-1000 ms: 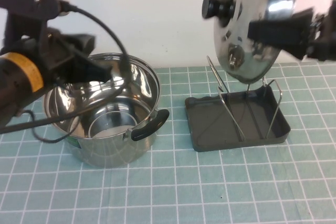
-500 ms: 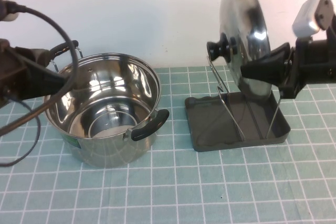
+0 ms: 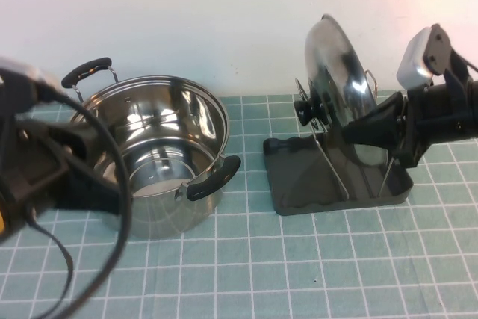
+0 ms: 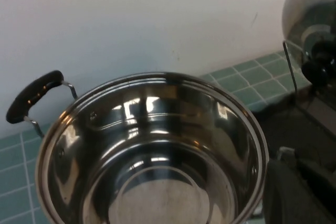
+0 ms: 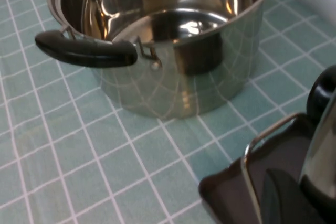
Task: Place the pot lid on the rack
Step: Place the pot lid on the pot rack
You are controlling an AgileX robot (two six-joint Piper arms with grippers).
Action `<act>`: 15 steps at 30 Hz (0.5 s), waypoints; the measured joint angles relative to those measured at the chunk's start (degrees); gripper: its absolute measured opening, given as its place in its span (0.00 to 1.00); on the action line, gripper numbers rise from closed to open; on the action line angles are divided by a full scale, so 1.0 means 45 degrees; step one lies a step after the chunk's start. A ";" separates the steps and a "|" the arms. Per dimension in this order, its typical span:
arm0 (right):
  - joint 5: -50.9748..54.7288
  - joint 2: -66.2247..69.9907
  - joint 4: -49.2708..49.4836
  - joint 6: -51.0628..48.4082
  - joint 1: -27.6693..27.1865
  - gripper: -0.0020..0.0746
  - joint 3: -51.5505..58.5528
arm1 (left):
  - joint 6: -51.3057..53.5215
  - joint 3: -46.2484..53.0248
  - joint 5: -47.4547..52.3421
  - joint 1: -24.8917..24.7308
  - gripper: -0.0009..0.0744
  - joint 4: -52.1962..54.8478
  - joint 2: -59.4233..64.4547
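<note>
The pot lid (image 3: 336,72) stands on edge in the rack (image 3: 299,177), between its upright wire loops, with the black knob (image 3: 308,110) facing left. My right gripper (image 3: 364,129) reaches in from the right and is shut on the lid's rim. The lid also shows in the right wrist view (image 5: 321,156), with the rack's wire (image 5: 247,166) beside it, and in the left wrist view (image 4: 310,14). My left gripper (image 3: 86,181) is held high at the near left, in front of the pot (image 3: 160,155), holding nothing that I can see.
The open steel pot with two black handles stands left of the rack, about a hand's width away. A white wall runs behind both. Green gridded mat (image 3: 299,267) covers the table in front.
My right gripper has brought the lid down from above the rack until it stands between the wire loops. My left arm has drawn back from the pot's rim toward the near left.
</note>
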 joint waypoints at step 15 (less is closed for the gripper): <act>-0.0717 0.0229 -0.0904 0.1223 0.0101 0.69 -0.0631 | 0.0388 0.0494 0.1208 -0.0210 0.01 0.1245 -0.0877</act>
